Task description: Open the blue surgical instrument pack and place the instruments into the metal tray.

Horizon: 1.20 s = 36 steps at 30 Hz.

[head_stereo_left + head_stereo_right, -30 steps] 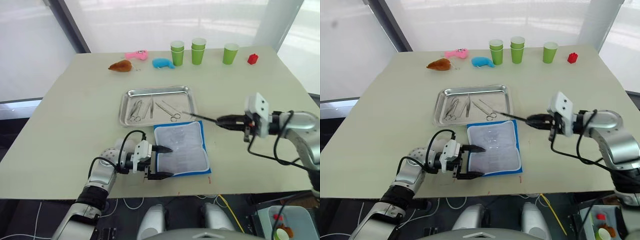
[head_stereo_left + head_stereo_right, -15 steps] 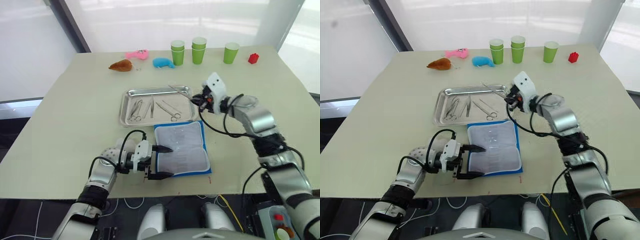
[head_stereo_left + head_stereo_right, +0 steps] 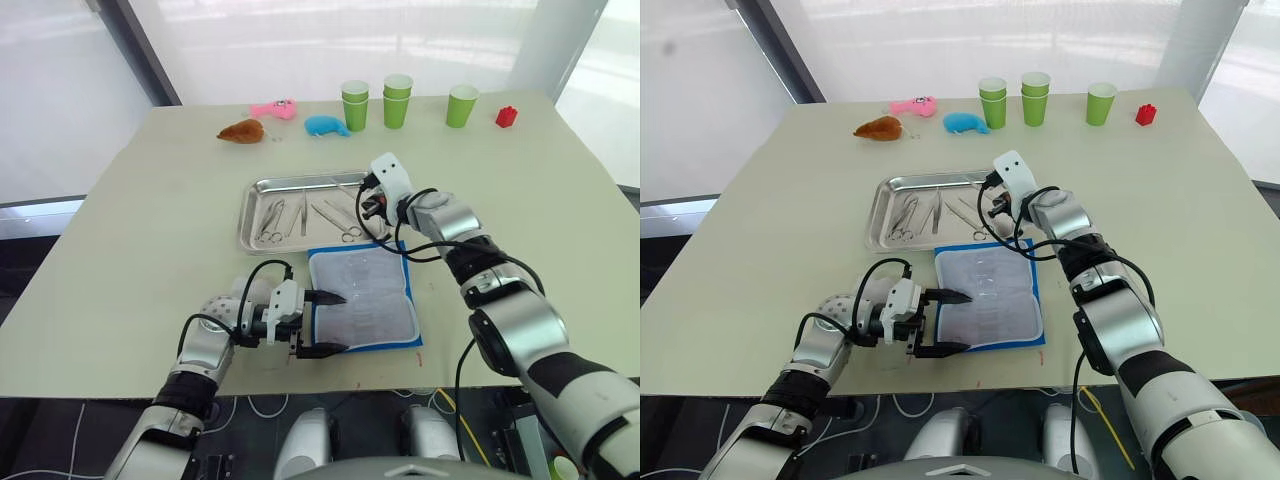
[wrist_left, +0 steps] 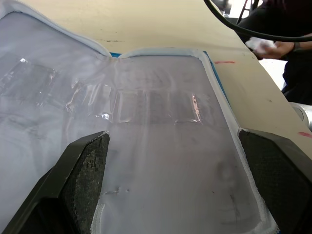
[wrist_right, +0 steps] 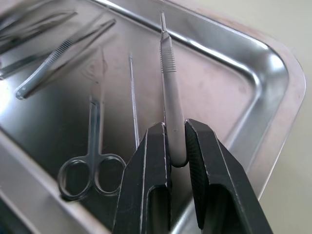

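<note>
The blue surgical instrument pack (image 3: 362,298) lies unfolded near the table's front edge, pale lining up, and its pockets look empty. My left gripper (image 3: 335,323) rests open at the pack's left edge, one finger (image 4: 85,168) over the middle of the lining, the other at its front edge. The metal tray (image 3: 312,182) sits just behind the pack. Several silver instruments lie in it, among them ring-handled scissors (image 5: 92,168) and tweezers (image 3: 303,215). My right gripper (image 5: 173,129) hangs low over the tray's right end, shut on a straight silver instrument (image 5: 168,83) that points into the tray.
Along the far edge stand three green cup stacks (image 3: 398,100), a red block (image 3: 506,117), a blue plush toy (image 3: 325,126), a pink toy (image 3: 272,109) and a brown toy (image 3: 241,131). Bare tabletop lies left of the tray and right of the pack.
My right gripper has swung in from the table's right side to the tray's right end, carrying the straight instrument and lowering it into the tray. The left gripper and pack have not moved.
</note>
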Available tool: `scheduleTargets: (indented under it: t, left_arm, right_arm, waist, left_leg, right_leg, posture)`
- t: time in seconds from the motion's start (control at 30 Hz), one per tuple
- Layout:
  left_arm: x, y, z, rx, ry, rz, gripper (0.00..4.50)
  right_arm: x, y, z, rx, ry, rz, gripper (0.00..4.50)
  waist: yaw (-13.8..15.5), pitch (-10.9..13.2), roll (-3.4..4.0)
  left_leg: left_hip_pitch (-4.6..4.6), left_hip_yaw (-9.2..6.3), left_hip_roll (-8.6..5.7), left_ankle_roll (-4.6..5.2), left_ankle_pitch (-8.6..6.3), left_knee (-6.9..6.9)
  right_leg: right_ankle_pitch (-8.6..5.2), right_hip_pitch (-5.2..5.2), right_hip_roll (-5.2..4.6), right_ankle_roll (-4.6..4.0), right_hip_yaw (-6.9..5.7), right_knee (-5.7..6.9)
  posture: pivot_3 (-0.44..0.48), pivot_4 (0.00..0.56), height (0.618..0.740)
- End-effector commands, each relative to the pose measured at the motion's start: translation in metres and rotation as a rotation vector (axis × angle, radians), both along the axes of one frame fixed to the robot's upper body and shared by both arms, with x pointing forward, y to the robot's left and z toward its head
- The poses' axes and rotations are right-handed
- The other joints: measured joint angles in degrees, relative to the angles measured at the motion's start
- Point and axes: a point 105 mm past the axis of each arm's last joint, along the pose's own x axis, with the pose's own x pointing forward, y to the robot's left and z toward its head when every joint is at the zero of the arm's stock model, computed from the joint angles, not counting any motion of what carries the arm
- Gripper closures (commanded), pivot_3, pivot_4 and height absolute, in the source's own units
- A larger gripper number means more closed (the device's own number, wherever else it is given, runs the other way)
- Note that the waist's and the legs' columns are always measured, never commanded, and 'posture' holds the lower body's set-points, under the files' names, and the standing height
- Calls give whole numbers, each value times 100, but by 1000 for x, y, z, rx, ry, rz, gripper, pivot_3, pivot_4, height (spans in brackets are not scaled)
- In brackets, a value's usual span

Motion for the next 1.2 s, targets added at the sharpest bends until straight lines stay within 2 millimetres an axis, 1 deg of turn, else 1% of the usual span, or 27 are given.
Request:
scheduleTargets:
  t: [0.03, 0.23, 0.43, 0.47, 0.5, 0.57, 0.63, 0.67, 0.7, 0.73, 0.8, 1.0, 1.1, 1.2]
  left_arm:
    - [-30, 7, -57, 121, 240, 34, 0]
    - [-30, 8, -57, 123, 240, 38, 0]
    - [-31, 8, -57, 121, 241, 40, 0]
    - [-32, 8, -57, 121, 242, 40, 0]
    - [-32, 8, -57, 121, 242, 40, 0]
    - [-33, 9, -57, 122, 243, 40, 0]
    - [-33, 9, -57, 123, 244, 40, 0]
    - [-33, 9, -57, 123, 244, 40, 0]
    - [-33, 9, -57, 123, 245, 41, 0]
    - [-33, 9, -57, 123, 245, 41, 0]
    - [-33, 10, -58, 125, 244, 41, 0]
    - [-32, 10, -57, 125, 239, 41, 0]
    - [-31, 10, -54, 120, 232, 40, 0]
    - [-31, 10, -52, 117, 222, 33, 0]
  right_arm:
    - [7, 5, 15, 19, -46, -7, 4449]
    - [7, 7, 8, 20, -15, -15, 4449]
    - [7, 4, 3, -11, -20, -19, 4449]
    - [7, 4, 2, -10, -18, -18, 3499]
    - [7, 4, 2, -10, -17, -18, 3118]
    - [7, 4, 2, -10, -17, -19, 2084]
    - [8, 3, 3, -6, -21, -22, 1148]
    - [8, 3, 4, -4, -26, -22, 818]
    - [9, 4, 5, 1, -32, -21, 202]
    - [9, 4, 7, 4, -40, -20, 47]
    - [11, 5, 13, 8, -64, -16, 47]
    - [14, 2, 43, 76, -159, 20, 47]
    - [10, -1, 55, 131, -216, 59, 47]
    - [0, -4, 63, 188, -272, 109, 47]
  waist:
    - [-7, 0, 0]
    - [-25, 1, 0]
    - [-28, 1, 0]
    - [-31, 1, 0]
    - [-35, 1, 0]
    - [-32, 0, 0]
    - [-29, 0, 0]
    - [-27, 1, -2]
    - [-27, 2, -2]
    - [-27, 2, -2]
    - [-29, 2, -2]
    - [-41, 4, -2]
    - [-44, 5, -2]
    - [-44, 5, -4]
  left_leg:
    - [0, 0, 0, 0, 0, 0]
    - [-1, 1, 0, 0, 0, 0]
    - [0, 1, 0, 0, 0, -1]
    - [0, 2, 0, 0, 0, -1]
    - [0, 2, 0, 0, 0, -1]
    - [1, 1, 0, 0, 0, -1]
    - [0, 1, 0, 0, 0, -1]
    - [0, 1, -1, 0, 0, -1]
    - [-1, 0, -1, 0, 0, -1]
    - [-1, 0, -2, 0, 0, -1]
    - [-2, -1, -2, 0, 0, -1]
    - [-1, 0, -2, 0, 0, -1]
    - [-2, -2, -2, 0, 0, -3]
    - [-3, -5, -1, 0, 0, -4]
  right_leg:
    - [0, 0, 0, 0, 1, 0]
    - [0, 3, 0, 0, 3, 1]
    - [0, 4, 0, 0, 4, 2]
    - [0, 4, 0, 1, 5, 2]
    - [0, 4, 0, 1, 5, 2]
    - [-1, 5, 1, 1, 5, 2]
    - [-1, 4, 0, 1, 4, 2]
    - [-1, 4, 0, 1, 4, 2]
    - [-1, 4, -1, 1, 4, 2]
    - [-1, 4, -1, 1, 4, 2]
    - [-1, 5, -1, 0, 4, 2]
    - [-1, 4, 0, 1, 5, 2]
    - [-2, 4, 0, 2, 3, 2]
    - [-2, 5, 0, 3, 1, 2]
  posture:
    - [0, 150, 740]
    - [0, 150, 740]
    - [0, 150, 740]
    - [0, 150, 740]
    - [0, 150, 740]
    - [0, 150, 740]
    - [0, 150, 740]
    - [0, 150, 740]
    - [0, 150, 740]
    - [0, 150, 740]
    - [0, 150, 740]
    - [0, 150, 740]
    - [0, 150, 740]
    - [0, 150, 740]
